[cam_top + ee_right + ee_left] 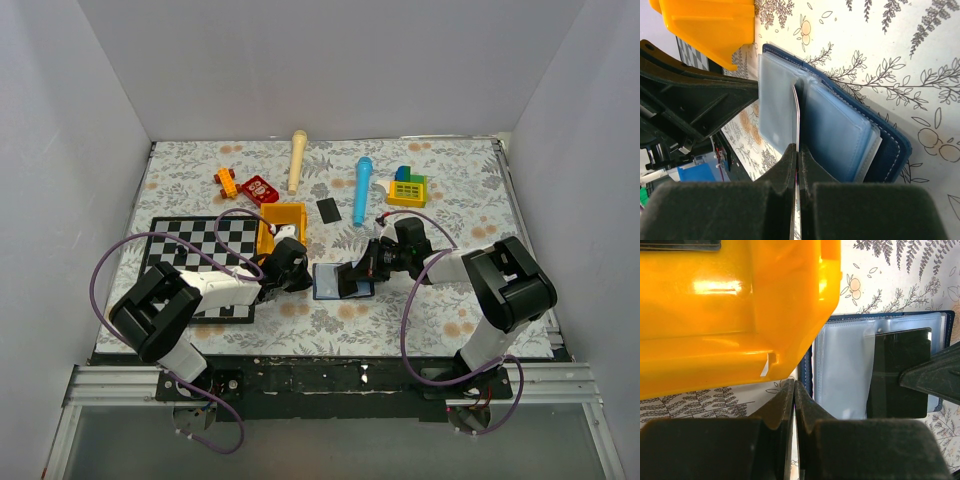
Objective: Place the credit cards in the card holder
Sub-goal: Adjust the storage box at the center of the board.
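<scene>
The card holder [326,284] lies open on the floral cloth, its light blue clear pockets up; it also shows in the left wrist view [845,370] and in the right wrist view [880,145]. My right gripper [358,272] [798,150] is shut on one black credit card [796,117] [900,372], held on edge with its far end among the pockets. My left gripper [298,270] [794,386] is shut, its tips at the holder's left edge, with nothing seen between them. The second credit card [328,210] lies flat farther back.
A yellow bin [282,228] [730,310] [710,25] stands just left of the holder, beside a chessboard [195,250]. At the back lie a cream stick [297,160], a blue microphone-shaped toy [362,190], a yellow-green block toy [408,187] and orange and red toys [245,185].
</scene>
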Robot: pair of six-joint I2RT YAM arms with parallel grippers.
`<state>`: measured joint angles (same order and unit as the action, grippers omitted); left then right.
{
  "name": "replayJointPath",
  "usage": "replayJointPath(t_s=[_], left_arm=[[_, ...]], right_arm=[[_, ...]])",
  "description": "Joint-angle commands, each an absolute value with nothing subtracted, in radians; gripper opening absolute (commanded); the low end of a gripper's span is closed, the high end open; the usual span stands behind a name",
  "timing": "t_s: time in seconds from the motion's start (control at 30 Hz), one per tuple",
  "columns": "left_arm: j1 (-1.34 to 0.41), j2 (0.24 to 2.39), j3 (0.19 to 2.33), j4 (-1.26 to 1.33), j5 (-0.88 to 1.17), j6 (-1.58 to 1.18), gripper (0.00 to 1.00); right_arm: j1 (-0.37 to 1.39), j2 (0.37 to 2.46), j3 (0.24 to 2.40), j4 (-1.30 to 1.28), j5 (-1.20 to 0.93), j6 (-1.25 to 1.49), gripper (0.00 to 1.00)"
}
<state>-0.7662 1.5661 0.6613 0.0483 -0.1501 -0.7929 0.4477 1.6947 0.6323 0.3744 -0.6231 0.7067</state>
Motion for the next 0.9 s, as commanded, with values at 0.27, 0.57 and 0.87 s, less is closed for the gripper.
replayJointPath(t_s=[0.27,0.57,0.87], left_arm=[[-0.775,1.571,0.661,0.006,-0.153,-0.787,0.00],[-0.775,1.578,0.669,0.006,-0.144,-0.787,0.00],[-0.775,1.578,0.664,0.006,-0.141,-0.787,0.00]], right_arm=[[0.437,1.692,0.670,0.319,-0.588,0.664,0.01],[0.436,1.724,0.673,0.363,-0.581,0.690,0.01],[0.436,1.770,0.646,0.475,-0.592,0.753,0.01]])
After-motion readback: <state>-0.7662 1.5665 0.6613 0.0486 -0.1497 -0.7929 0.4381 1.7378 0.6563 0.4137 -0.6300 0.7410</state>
